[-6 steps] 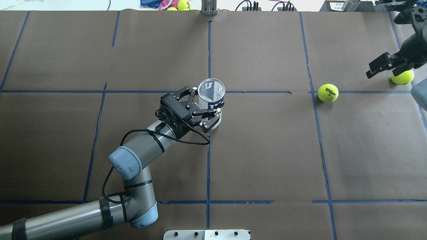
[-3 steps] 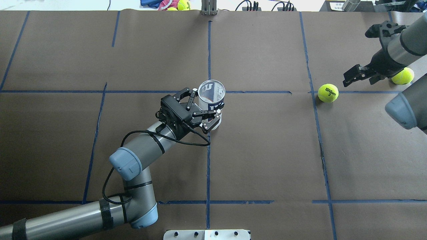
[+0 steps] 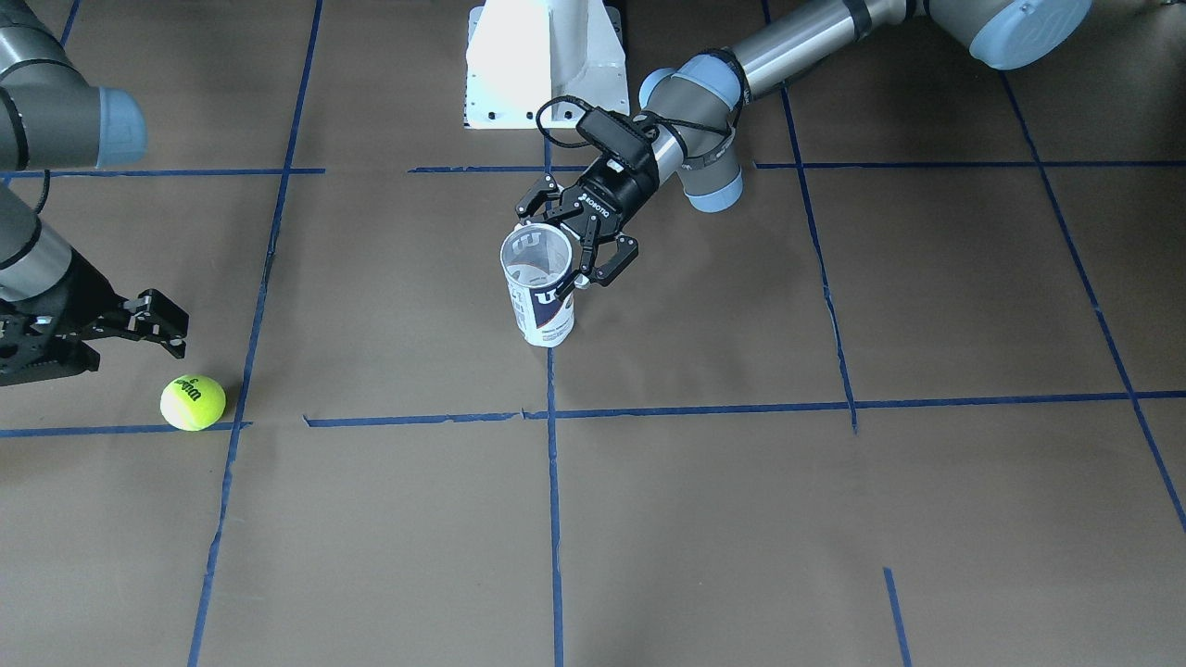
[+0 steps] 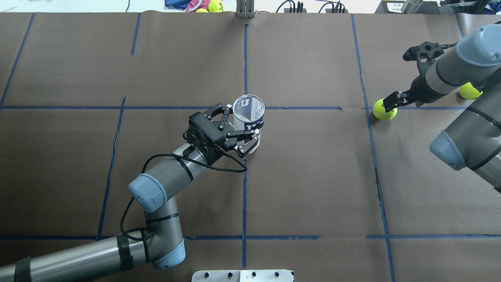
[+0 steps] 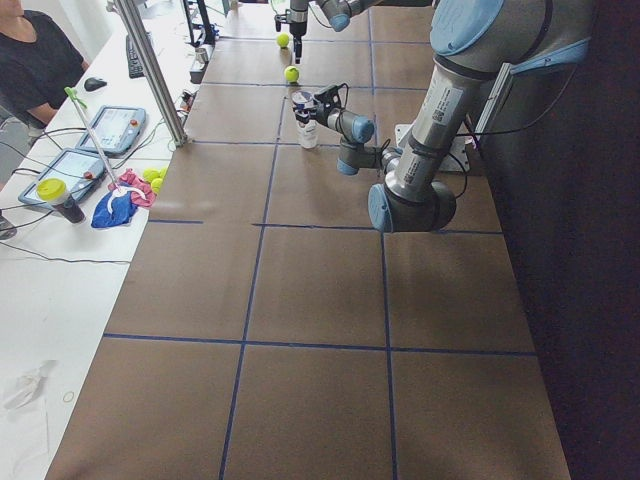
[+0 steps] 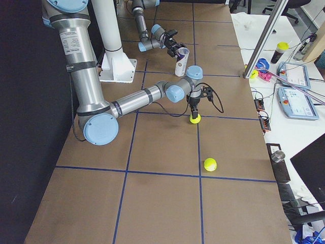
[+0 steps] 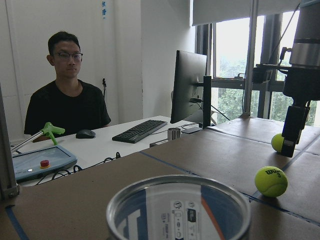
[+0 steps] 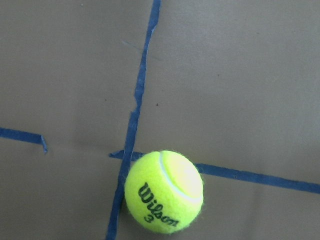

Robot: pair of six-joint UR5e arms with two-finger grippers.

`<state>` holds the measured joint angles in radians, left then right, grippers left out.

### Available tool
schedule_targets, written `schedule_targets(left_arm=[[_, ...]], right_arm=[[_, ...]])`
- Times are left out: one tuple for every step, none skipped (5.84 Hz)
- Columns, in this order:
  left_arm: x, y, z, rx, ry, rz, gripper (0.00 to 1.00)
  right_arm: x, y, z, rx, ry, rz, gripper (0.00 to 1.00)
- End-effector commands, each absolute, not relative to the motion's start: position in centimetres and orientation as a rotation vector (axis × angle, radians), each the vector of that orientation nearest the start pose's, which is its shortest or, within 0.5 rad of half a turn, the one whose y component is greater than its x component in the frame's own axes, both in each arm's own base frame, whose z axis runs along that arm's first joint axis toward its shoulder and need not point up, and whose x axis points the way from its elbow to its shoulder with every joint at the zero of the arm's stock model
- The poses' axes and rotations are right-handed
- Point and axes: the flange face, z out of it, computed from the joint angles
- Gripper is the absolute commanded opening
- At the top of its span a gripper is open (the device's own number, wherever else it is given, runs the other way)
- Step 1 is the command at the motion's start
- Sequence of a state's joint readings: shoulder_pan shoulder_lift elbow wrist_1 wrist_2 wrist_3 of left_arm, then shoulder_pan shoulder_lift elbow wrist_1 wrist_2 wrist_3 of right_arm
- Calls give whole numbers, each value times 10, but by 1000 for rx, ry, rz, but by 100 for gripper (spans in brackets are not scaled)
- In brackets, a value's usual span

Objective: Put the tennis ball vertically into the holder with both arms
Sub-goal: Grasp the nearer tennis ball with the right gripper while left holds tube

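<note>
The holder [image 4: 251, 124], a clear can with a navy and white label, stands upright near the table's middle with its mouth open; it also shows in the front view [image 3: 543, 306] and the left wrist view [image 7: 177, 215]. My left gripper [image 4: 236, 127] holds the can, one finger on each side of it and both pressed against it. The tennis ball [image 4: 381, 113] lies on the paper at the right; it also shows in the front view [image 3: 193, 402] and the right wrist view [image 8: 164, 191]. My right gripper [image 3: 137, 345] is open and hovers just above the ball, apart from it.
A second ball [image 4: 469, 91] lies further right, partly behind the right arm. The white pedestal base [image 3: 542, 65] stands at the robot's side. Beyond the far edge are an operator [image 7: 67, 100], desks, tablets and a bag with more balls [image 4: 191, 4].
The right arm has swung in from the far right, and its gripper now hangs over the tennis ball. The left arm and the can have hardly moved.
</note>
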<state>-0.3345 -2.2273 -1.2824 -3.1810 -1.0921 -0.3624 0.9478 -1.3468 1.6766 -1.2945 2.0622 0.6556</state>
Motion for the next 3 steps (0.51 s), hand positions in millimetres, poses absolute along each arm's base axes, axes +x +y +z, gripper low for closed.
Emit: schedule_targets(left_arm=[[571, -388, 231, 1550, 1152, 111, 80], [571, -388, 231, 1550, 1152, 111, 80], [572, -388, 232, 1549, 1151, 112, 80]], right_arm=[[-306, -545, 487, 245, -733, -144, 100], [-319, -549, 494, 239, -731, -157, 99], [-325, -553, 499, 250, -720, -161, 99]])
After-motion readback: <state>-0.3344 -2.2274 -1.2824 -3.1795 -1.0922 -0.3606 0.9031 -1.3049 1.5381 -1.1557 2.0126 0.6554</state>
